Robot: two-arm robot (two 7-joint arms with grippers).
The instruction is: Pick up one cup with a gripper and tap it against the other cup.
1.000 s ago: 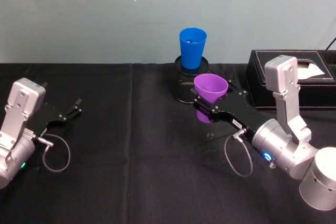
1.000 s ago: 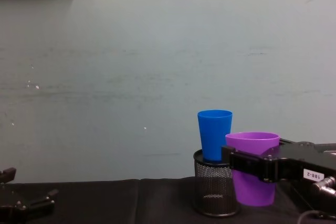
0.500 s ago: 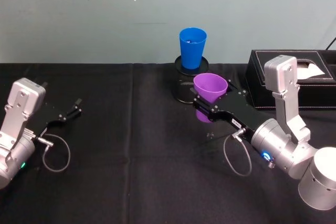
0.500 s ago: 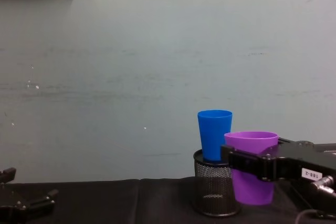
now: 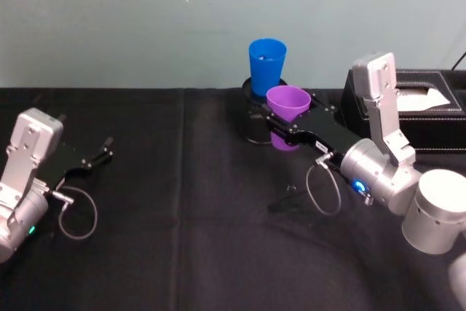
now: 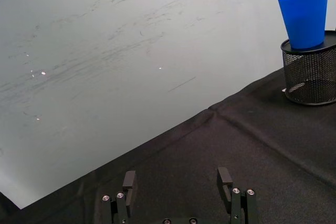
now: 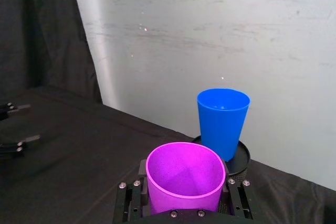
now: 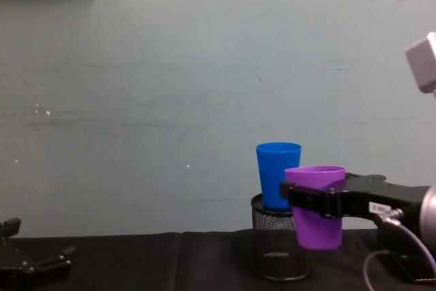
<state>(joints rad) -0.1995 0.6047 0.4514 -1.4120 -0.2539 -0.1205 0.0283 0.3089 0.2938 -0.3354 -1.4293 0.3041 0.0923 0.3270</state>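
My right gripper (image 5: 282,129) is shut on the purple cup (image 5: 288,109) and holds it upright above the table. The cup hangs just in front of the blue cup (image 5: 266,66), slightly to its right. In the chest view the purple cup (image 8: 317,215) overlaps the blue cup (image 8: 278,174); whether they touch I cannot tell. In the right wrist view the gripper (image 7: 185,195) clasps the purple cup (image 7: 185,181), and the blue cup (image 7: 222,118) stands close behind it. The left gripper (image 5: 98,155) rests open at the far left of the table, with nothing between its fingers (image 6: 224,178).
The blue cup stands on a black mesh pen holder (image 5: 253,123) near the back wall. A black box (image 5: 431,111) sits at the back right, behind my right arm. Black cloth (image 5: 182,209) covers the table.
My right gripper has raised the purple cup and carried it back and leftward, closer to the blue cup. The left arm has not moved.
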